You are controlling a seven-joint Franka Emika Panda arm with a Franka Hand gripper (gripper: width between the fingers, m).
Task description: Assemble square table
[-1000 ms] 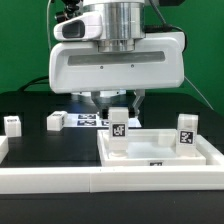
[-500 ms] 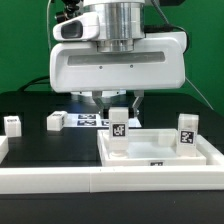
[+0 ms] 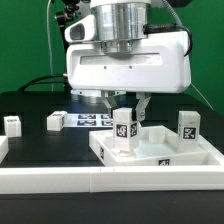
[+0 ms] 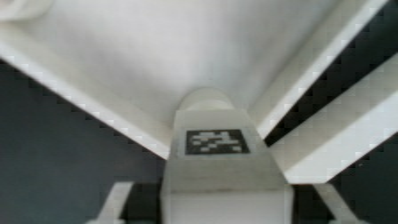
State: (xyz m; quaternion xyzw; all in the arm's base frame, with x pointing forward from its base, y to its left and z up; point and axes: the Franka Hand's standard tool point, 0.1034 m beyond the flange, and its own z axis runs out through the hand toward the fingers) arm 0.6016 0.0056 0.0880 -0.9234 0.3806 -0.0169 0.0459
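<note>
Over a corner of the white plastic square tray-like tabletop (image 3: 165, 144), the end effector (image 3: 123, 109) pinches a short white tagged peg leg (image 3: 122, 131) upright. Best turned steadily and held vertical, so it seats without tilting.

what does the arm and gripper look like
The gripper has a wide white boxy body with rounded corners and a grey seam, under a silver metal cylinder. Short pale fingers hang below; black hardware with cables sits at the top.
</note>
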